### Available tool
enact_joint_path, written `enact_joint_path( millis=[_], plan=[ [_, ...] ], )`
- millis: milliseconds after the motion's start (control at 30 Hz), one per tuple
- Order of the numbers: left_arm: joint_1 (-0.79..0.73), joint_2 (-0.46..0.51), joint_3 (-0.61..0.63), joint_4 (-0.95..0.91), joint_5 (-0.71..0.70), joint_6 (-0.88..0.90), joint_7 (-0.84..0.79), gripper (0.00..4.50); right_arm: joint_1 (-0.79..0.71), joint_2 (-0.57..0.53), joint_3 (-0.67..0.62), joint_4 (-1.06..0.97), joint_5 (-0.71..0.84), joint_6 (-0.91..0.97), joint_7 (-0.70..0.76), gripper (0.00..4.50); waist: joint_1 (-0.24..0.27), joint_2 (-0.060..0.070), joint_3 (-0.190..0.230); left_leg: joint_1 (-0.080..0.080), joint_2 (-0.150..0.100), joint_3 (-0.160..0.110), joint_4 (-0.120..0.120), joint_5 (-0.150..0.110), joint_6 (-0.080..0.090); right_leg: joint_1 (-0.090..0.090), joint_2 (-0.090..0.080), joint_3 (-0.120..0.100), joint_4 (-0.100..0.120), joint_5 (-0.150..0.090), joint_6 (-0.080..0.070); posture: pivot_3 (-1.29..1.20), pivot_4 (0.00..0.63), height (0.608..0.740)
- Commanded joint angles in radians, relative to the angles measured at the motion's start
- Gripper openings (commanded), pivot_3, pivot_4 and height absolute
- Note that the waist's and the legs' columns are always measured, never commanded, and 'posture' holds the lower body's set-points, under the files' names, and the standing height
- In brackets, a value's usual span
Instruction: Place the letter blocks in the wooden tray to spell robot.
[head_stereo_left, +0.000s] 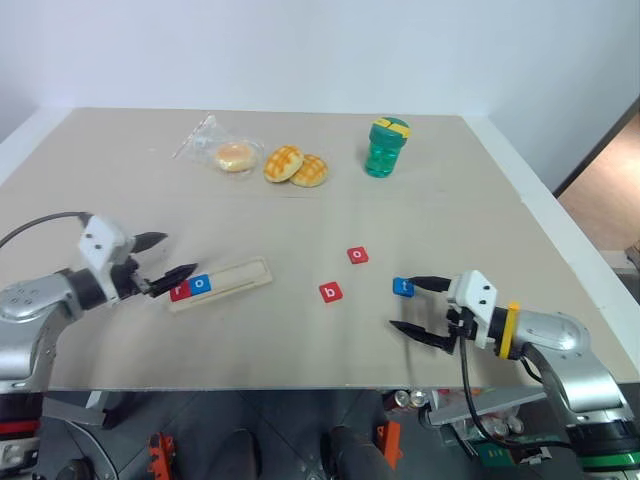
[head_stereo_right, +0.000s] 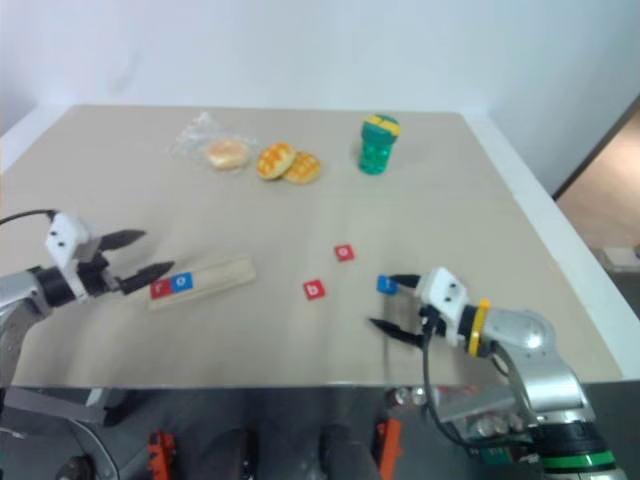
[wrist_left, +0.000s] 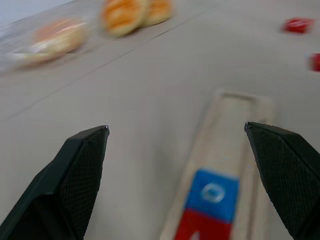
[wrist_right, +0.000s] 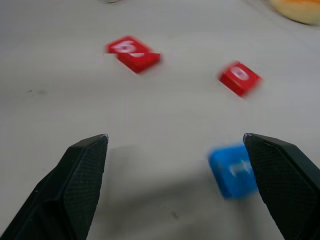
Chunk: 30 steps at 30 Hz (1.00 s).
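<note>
A pale beige counter (head_stereo_left: 300, 215) runs back to a plain white wall, with a strip of floor showing off its right edge. At the far side sit things that play no part here: a bagged bun (head_stereo_left: 233, 155), two golden pastries (head_stereo_left: 295, 166) and a green cup with a yellow lid (head_stereo_left: 386, 146).

The wooden tray (head_stereo_left: 232, 281) lies near the front left, angled slightly. At its left end a red r block (head_stereo_left: 180, 291) and a blue o block (head_stereo_left: 201, 284) already sit side by side in the groove, leaving the rest of the groove bare. The left end effector (head_stereo_left: 159, 256) hovers just beside that end, its two black fingers spread apart and holding nothing.

Three tiles lie loose on the counter: a red b block (head_stereo_left: 331, 292) near the middle, a red o block (head_stereo_left: 358, 255) a little beyond it, and a blue t block (head_stereo_left: 403, 287) to the right. The right end effector (head_stereo_left: 418, 305) is at the front right with its fingers wide apart and empty; the upper fingertip (head_stereo_left: 416, 283) is just beside the blue t block, though contact cannot be told.

By my reading the spelling stands at two letters of five, and the b comes next. The right arm looks placed for a pick, but it is closest to the t, so it should shift left towards the red b block, straddle it and close. The tile then belongs directly beside the blue o block, upright so the word reads in order.
</note>
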Motion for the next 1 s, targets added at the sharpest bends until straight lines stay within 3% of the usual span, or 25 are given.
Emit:
enact_joint_path(
  millis=[33, 200, 400, 700, 1000],
  plan=[
    [-0.129, 0.03, -0.154, 0.087, 0.078, -0.033, -0.192, 4.5, -0.137, 0.059, 0.045, -0.03, 0.088, 0.086, 0.044, 4.47, -0.003, 0.001, 0.0, 0.0, 0.0, 0.0, 0.0, 0.0, 0.0, 0.0, 0.001, 0.0, 0.0, 0.001, -0.001, 0.0, 0.15, 0.74],
    [-0.295, -0.009, -0.268, 0.297, 0.183, -0.139, -0.287, 4.5, -0.287, 0.135, 0.08, 0.001, 0.16, 0.184, 0.082, 4.47, -0.001, 0.001, 0.001, -0.001, 0.002, -0.004, 0.0, 0.0, 0.0, -0.001, 0.006, 0.001, 0.001, 0.0, -0.001, 0.0, 0.15, 0.74],
    [-0.396, -0.039, -0.29, 0.434, 0.23, -0.214, -0.31, 4.5, -0.368, 0.166, 0.11, 0.056, 0.127, 0.164, 0.099, 4.47, 0.004, 0.001, 0.001, -0.006, 0.003, -0.005, -0.001, 0.0, 0.0, -0.005, 0.007, 0.0, 0.001, -0.001, -0.003, 0.0, 0.15, 0.74],
    [-0.362, -0.05, -0.306, 0.478, 0.266, -0.212, -0.354, 4.5, -0.368, 0.185, 0.129, 0.062, 0.113, 0.147, 0.108, 4.47, 0.002, 0.002, 0.001, -0.008, 0.003, -0.005, 0.0, -0.001, 0.002, -0.007, 0.007, 0.0, 0.002, 0.0, -0.003, 0.0, 0.15, 0.74],
    [-0.349, -0.047, -0.322, 0.55, 0.339, -0.211, -0.286, 4.5, -0.393, 0.19, 0.131, 0.106, 0.096, 0.124, 0.119, 4.47, 0.002, 0.002, 0.001, -0.007, 0.003, -0.005, 0.002, -0.001, 0.002, -0.006, 0.007, 0.0, 0.003, 0.001, -0.002, 0.0, 0.15, 0.74]
  ],
)
